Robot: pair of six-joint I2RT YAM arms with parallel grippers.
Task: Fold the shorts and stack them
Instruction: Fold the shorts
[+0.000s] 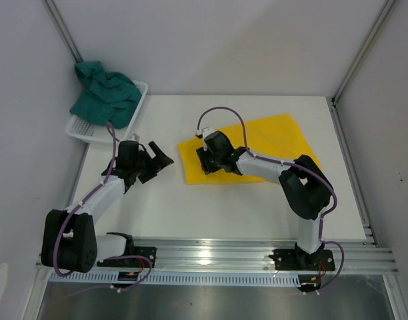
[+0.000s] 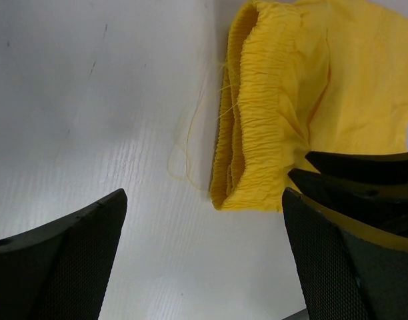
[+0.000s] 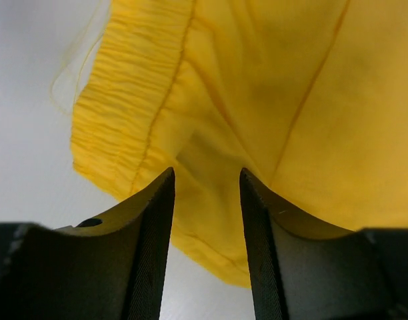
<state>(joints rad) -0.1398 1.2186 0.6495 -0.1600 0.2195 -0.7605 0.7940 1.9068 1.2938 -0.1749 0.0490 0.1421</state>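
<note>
The yellow shorts [image 1: 277, 140] lie flat on the white table, right of centre. Their gathered waistband shows in the left wrist view [image 2: 257, 120] and the right wrist view [image 3: 124, 87]. My right gripper [image 1: 203, 163] hangs over the shorts' near left corner. It is open [image 3: 207, 220], with a narrow gap between the jaws and yellow cloth below them. My left gripper [image 1: 161, 165] is wide open and empty [image 2: 204, 267] over bare table just left of the waistband. The teal-green shorts [image 1: 107, 93] lie bunched in the white basket [image 1: 81, 130] at the back left.
A thin loose yellow thread [image 2: 184, 153] trails from the waistband onto the table. My right gripper's black fingers [image 2: 364, 173] show at the right edge of the left wrist view. Grey walls enclose the table on three sides.
</note>
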